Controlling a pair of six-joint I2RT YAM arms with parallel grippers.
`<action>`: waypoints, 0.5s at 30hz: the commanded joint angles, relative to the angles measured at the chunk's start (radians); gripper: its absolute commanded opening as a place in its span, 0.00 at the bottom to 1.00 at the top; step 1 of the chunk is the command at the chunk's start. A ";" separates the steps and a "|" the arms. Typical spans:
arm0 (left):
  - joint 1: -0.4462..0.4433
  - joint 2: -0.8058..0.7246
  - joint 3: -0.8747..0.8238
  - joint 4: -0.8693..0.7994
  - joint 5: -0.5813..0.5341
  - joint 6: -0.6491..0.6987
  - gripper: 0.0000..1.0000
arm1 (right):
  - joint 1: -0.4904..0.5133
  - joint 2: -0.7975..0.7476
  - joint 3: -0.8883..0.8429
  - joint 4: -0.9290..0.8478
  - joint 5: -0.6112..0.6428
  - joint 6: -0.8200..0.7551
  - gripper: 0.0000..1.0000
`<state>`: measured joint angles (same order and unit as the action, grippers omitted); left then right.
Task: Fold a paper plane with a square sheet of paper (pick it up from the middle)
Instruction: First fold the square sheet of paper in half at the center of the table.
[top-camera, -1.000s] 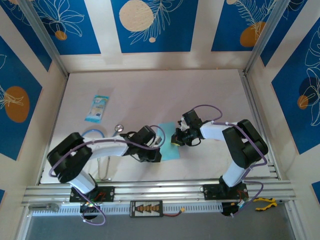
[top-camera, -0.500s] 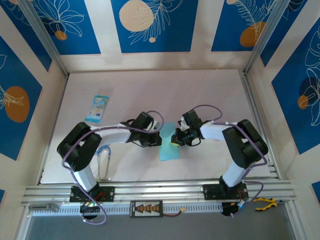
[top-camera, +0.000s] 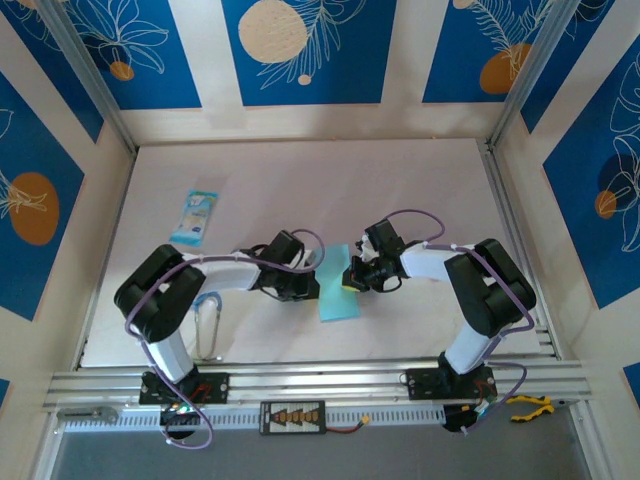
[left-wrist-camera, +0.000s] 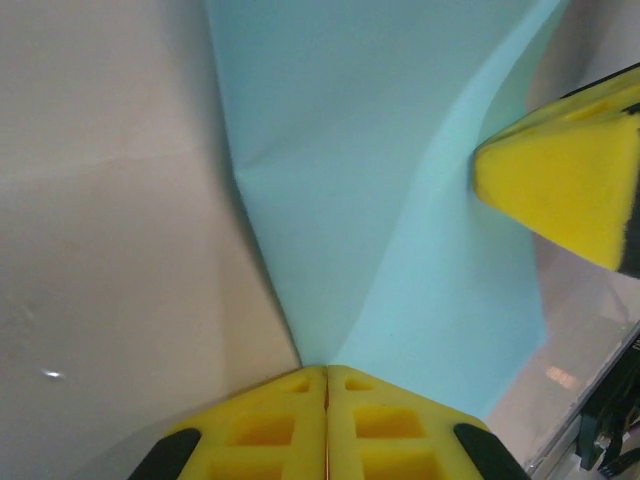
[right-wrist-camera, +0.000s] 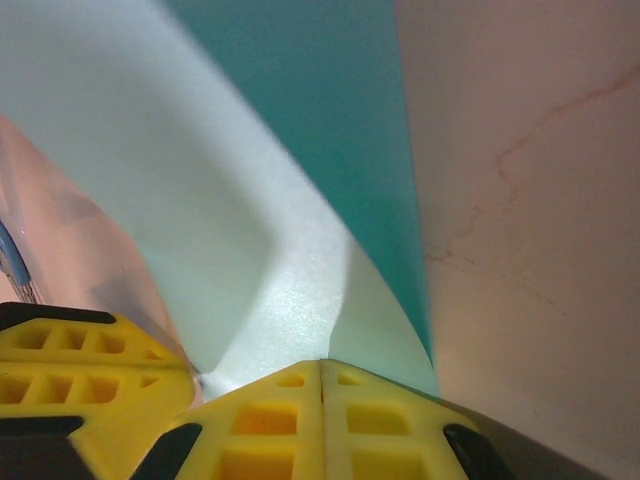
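Top external first: over the last second my left gripper (top-camera: 308, 285) has moved from the sheet's near side toward the back of the table. The square sheet of paper (top-camera: 338, 295), which lay broader on the table (top-camera: 300, 180), now reads as a narrower upright strip between the two grippers, near the middle of the table's front half. In the last half second it has hardly moved. Left wrist: my own yellow fingers are pressed together with the paper's edge running into their tips, so I read them as sliding along the sheet. The paper bows up and away in a soft valley toward the other arm's yellow finger (left-wrist-camera: 565, 185) at the right. Right wrist: those fingers are closed on the sheet's opposite edge, and the paper curves over, with no sharp crease. I judge the first centre fold is brought over but not pressed; it remains a folded sheet, no plane.
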<state>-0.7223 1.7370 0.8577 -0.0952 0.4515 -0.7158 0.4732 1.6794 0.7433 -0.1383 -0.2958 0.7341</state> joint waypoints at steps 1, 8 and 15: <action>0.021 -0.025 0.080 -0.017 0.014 0.012 0.08 | -0.007 0.047 -0.042 -0.124 0.089 0.002 0.00; 0.065 0.094 0.150 0.033 0.035 -0.012 0.07 | -0.007 0.048 -0.043 -0.123 0.088 0.004 0.00; 0.086 0.173 0.125 0.048 0.010 -0.021 0.07 | -0.003 0.047 -0.041 -0.128 0.084 0.002 0.00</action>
<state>-0.6468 1.8874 0.9962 -0.0410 0.4690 -0.7319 0.4736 1.6794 0.7433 -0.1383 -0.2958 0.7341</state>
